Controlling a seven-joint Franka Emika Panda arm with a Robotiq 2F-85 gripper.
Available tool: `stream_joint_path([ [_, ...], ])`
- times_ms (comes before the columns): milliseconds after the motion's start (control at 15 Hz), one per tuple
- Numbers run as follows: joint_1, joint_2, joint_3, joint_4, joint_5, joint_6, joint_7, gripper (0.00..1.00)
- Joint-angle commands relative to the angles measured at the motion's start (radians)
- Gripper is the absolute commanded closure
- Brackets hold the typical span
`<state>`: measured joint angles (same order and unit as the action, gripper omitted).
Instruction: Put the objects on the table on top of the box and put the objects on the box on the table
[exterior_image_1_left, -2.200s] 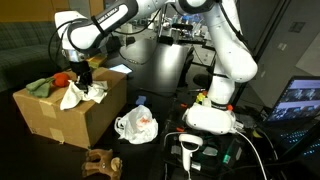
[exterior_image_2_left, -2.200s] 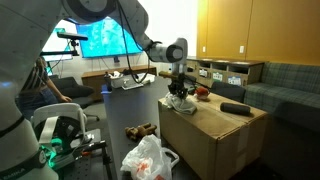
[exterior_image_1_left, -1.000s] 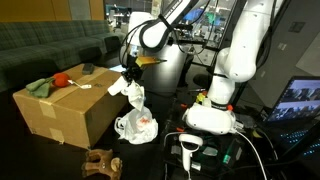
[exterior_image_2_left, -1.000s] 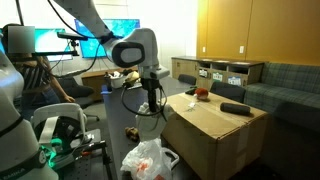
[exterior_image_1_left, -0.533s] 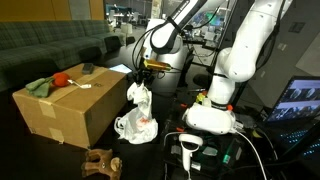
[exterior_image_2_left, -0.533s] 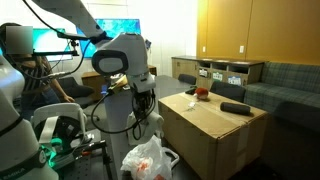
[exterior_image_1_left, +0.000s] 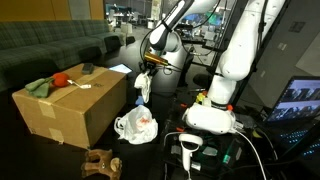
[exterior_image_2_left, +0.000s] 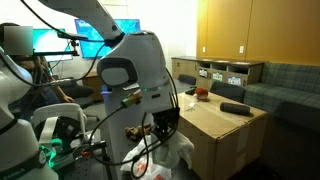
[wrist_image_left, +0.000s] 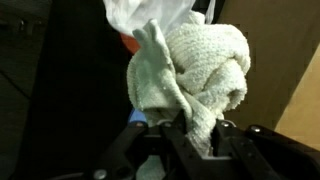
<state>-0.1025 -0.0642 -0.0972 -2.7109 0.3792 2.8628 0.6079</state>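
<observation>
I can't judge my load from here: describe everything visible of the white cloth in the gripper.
The white cloth looks like looped terry towelling, bunched into a wad with one flap drooping. The gripper has its jaws shut on one end, so it hangs clear beside the box, over a white plastic bag.

1. The Franka arm (exterior_image_1_left: 236, 45) wears a glossy white shell of rounded, pipe-thick links, seen in both exterior views.
2. Dark grey bands ring the joints between the white links, and a dark circular cap (exterior_image_2_left: 119, 72) sits on one broad link.
3. The base (exterior_image_1_left: 212, 117) is a white domed block. In an exterior view a green light (exterior_image_2_left: 46, 151) glows beside it, at 8 o'clock in the frame.
4. Thin black cables (exterior_image_2_left: 170, 104) loop loosely off the wrist link.
5. The gripper (exterior_image_1_left: 146, 68) is black and boxy. In the wrist view its matte dark fingers (wrist_image_left: 228, 132) enter from 6 o'clock.
</observation>
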Motion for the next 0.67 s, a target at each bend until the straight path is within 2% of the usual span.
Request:
stream_joint_path([
  [0,-0.072,0.180,-0.052,0.136,-0.053,0.115,0.095,0.96],
  [133,-0.075,0.265,-0.093,0.186,-0.128,0.182,0.210,0.96],
  [333,0.004,0.410,-0.196,0.282,-0.213,0.205,0.361,0.96],
  [533,0.010,0.521,-0.185,0.370,-0.127,0.160,0.362,0.96],
  [600,-0.013,0.552,-0.159,0.397,-0.100,0.147,0.360,0.96],
])
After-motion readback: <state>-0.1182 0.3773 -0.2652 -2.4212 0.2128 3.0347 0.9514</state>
